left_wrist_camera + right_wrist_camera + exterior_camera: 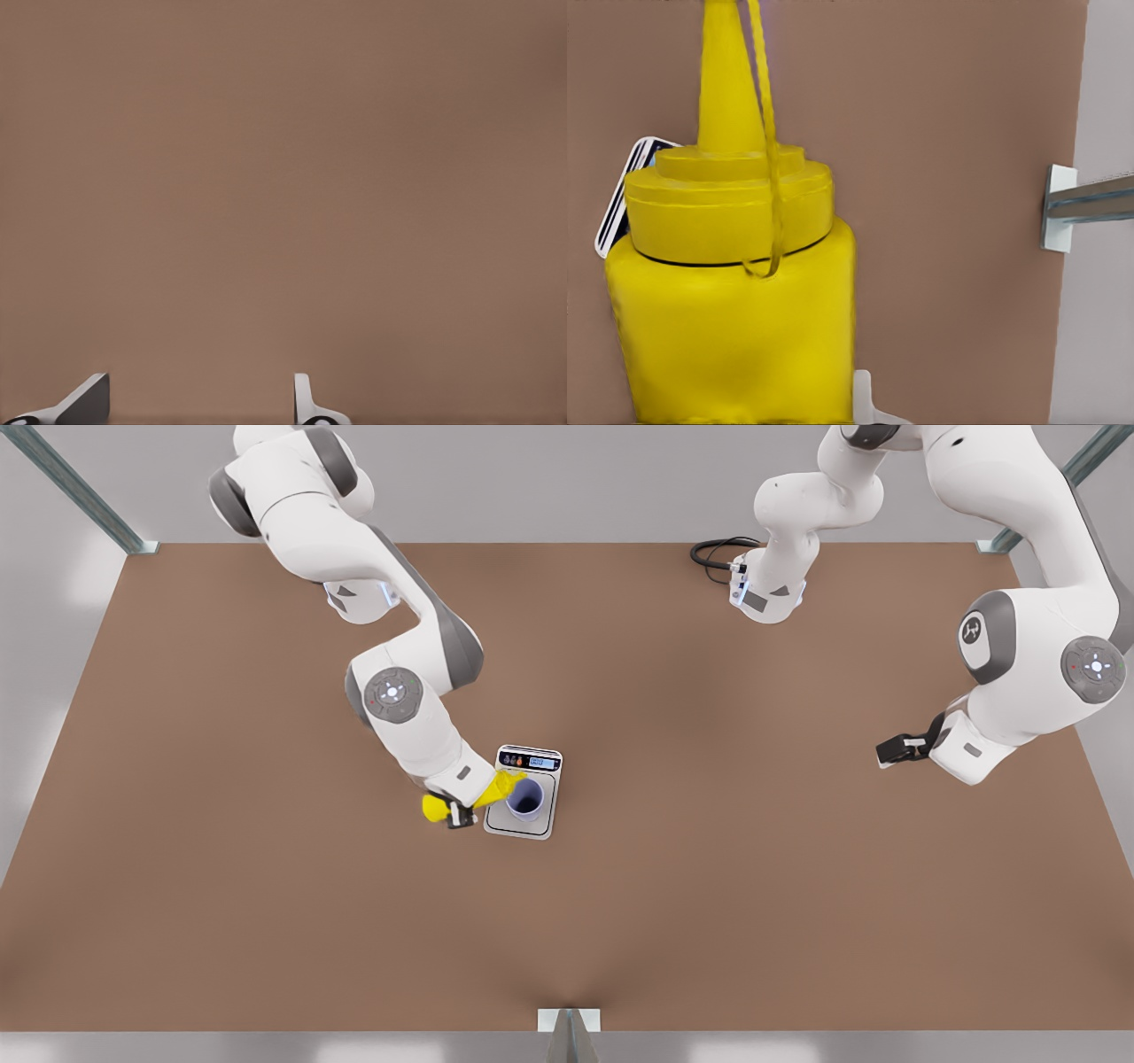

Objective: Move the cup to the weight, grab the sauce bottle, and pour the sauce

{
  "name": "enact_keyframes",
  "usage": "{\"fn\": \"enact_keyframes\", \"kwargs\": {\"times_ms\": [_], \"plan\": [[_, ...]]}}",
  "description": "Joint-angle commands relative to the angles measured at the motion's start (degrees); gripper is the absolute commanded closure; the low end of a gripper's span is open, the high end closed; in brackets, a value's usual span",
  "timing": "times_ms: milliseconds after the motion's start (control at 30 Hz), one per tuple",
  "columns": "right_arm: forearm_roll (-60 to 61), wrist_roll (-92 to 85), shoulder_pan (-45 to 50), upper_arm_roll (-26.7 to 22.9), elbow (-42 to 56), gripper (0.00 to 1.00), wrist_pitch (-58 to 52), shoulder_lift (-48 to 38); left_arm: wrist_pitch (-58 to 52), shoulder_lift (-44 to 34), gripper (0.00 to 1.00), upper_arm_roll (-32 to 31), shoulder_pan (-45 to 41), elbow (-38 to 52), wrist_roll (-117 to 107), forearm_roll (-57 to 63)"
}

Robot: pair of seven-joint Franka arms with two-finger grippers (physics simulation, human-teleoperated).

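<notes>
You have the right gripper point(461, 812) clamped on the sauce bottle point(478, 795), tipped so its nozzle reaches over the cup point(524, 797). The cup stands upright on the scale point(524, 792), near the middle of the tabletop point(709, 886). Your left gripper point(890, 751) waits near the tabletop's edge at the front view's right, fingers point(306, 403) apart, holding nothing.

White glossy arm point(301, 514) shells, grey joint bands, round grey caps with small lights, black gripper point(897, 749) tips, looped black cable point(713, 553).
</notes>
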Motion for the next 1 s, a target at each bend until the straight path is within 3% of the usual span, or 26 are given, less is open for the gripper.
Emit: {"fn": "enact_keyframes", "kwargs": {"times_ms": [0, 300, 633, 967], "plan": [[0.9, -0.3, 0.0, 0.0, 0.2, 0.55, -1.0, 0.1, 0.0, 0.0, 0.00, 0.0, 0.0, 0.0, 0.0, 0.0], [1.7, 0.8, -0.9, -1.3, 3.0, 0.54, -1.1, 2.7, -0.1, 0.0, 0.00, 0.0, -0.1, -0.1, 0.1, -0.2], [50.1, -6.6, -16.8, -0.7, -3.5, 0.54, -16.2, 0.9, -0.1, 0.3, 0.00, -0.1, -0.1, -0.1, 0.1, -0.3], [63.2, -19.5, -24.1, -0.7, -9.4, 0.54, -22.8, 2.8, -0.2, 0.3, 0.00, -0.3, -0.2, -0.1, 0.1, -0.3]]}}
